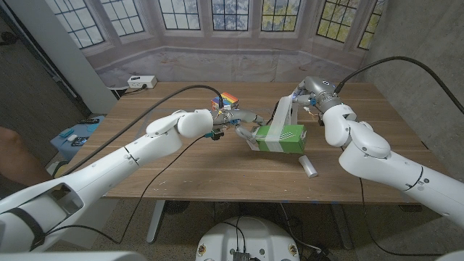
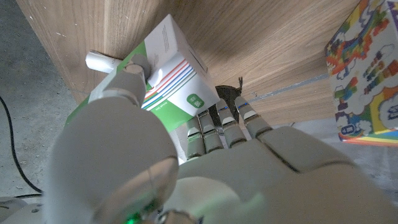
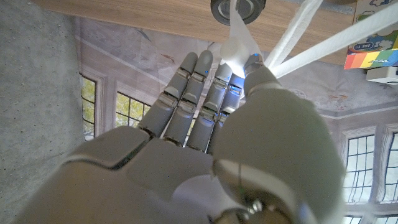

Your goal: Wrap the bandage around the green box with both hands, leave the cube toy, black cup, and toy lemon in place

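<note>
green box (image 1: 281, 137) long axis across table | left hand (image 1: 239, 125) clamps its left end | right hand (image 1: 304, 96) behind box, fingers pinching bandage (image 1: 282, 112) taut above it; nearer for next wrap

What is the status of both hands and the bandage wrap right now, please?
Left hand grips green box. Right hand pinches bandage, strip up off box. Cube toy close behind left hand; white roll lies by box.

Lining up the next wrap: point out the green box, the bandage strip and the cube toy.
green box (image 1: 284, 135): head view, top face.
bandage strip (image 1: 281, 112): head view, raised stretch.
cube toy (image 2: 367, 68): left wrist view, printed side.
</note>
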`<state>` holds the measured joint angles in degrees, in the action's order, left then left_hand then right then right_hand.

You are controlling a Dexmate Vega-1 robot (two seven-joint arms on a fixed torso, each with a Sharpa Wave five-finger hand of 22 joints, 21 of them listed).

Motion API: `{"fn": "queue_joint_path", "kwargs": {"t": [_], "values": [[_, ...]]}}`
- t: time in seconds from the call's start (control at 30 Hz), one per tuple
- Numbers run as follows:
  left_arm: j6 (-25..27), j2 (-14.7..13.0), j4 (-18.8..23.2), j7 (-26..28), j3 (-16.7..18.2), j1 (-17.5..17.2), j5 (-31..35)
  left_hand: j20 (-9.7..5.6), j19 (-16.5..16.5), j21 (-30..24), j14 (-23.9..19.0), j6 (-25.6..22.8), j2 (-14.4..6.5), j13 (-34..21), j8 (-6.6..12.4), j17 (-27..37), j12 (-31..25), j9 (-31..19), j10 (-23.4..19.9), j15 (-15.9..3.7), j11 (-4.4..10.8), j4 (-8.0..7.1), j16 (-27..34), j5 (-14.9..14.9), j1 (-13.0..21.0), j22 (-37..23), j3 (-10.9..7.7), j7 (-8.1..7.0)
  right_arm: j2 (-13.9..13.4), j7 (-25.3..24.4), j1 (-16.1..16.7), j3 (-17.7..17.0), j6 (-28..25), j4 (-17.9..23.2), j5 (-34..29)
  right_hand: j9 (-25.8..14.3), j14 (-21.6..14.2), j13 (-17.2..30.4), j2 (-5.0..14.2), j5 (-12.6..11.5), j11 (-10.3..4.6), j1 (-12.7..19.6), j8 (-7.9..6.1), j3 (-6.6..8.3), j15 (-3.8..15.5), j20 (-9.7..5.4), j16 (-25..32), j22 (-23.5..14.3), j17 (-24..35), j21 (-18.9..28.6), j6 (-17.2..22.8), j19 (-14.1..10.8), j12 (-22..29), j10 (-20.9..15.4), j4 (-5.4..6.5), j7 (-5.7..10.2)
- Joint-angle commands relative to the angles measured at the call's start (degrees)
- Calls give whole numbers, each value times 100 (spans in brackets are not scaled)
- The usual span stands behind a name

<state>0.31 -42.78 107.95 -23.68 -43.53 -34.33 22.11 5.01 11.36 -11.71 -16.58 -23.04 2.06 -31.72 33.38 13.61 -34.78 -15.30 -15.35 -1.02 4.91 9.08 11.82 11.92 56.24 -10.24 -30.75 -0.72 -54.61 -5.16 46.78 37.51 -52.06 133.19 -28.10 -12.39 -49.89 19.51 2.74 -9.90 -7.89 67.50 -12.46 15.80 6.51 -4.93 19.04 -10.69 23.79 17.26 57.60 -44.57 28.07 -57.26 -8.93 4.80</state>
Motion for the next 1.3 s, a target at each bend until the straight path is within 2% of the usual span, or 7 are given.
{"fn": "queue_joint_path", "kwargs": {"t": [0.03,0.37,0.57,0.8,1.3], "values": [[-52,42,-118,-20,-39,59,-50,-5,-10,-5,-8,-261,-374,-17,518,10,-32,-24,-18,46,-36,-5,-10,34,-81,-20,-73,174,-57,252,-21,36,-247,261,-183,-16,-43,13,37,-46,-22,-22,23,-2,641,-168,-43,-9,9,15,0,37,13,-20,15,18],[-66,64,-147,29,-44,48,-80,-6,-10,-6,-12,-262,-374,-16,521,12,-34,-25,-20,48,-43,-6,-7,34,-85,-20,-70,161,-158,430,-58,91,-339,425,-352,-16,-41,17,35,-45,-20,-43,23,-13,641,-164,-56,-9,14,14,-3,40,5,-6,21,24],[-95,50,-161,52,-32,25,-125,-6,-10,-6,-7,-259,-376,-16,521,12,-34,-24,-18,48,-29,-10,-10,34,-90,-20,-72,158,-305,697,-113,155,-483,518,-477,-15,-44,19,37,-47,-20,-47,19,-13,645,-162,-63,-8,16,15,8,38,10,-21,20,5],[-103,38,-194,71,-23,20,-148,-14,-11,-6,-7,-253,-377,-16,521,11,-32,-24,-9,49,-40,-7,-10,35,-88,-20,-74,162,-444,871,-60,23,-646,731,-445,-15,-50,23,37,-49,-22,-48,20,-15,649,-165,-68,-8,21,15,5,37,4,-9,16,21],[-120,73,-259,93,-43,57,-144,-1,-17,-5,-5,-252,-384,-16,520,13,-36,-18,-12,61,-45,-11,-8,34,-93,-20,-69,158,-603,1172,-109,188,-858,1111,-797,-15,-45,25,37,-52,-24,-45,17,-17,650,-162,-91,-7,27,16,12,37,-1,-12,7,25]]}}
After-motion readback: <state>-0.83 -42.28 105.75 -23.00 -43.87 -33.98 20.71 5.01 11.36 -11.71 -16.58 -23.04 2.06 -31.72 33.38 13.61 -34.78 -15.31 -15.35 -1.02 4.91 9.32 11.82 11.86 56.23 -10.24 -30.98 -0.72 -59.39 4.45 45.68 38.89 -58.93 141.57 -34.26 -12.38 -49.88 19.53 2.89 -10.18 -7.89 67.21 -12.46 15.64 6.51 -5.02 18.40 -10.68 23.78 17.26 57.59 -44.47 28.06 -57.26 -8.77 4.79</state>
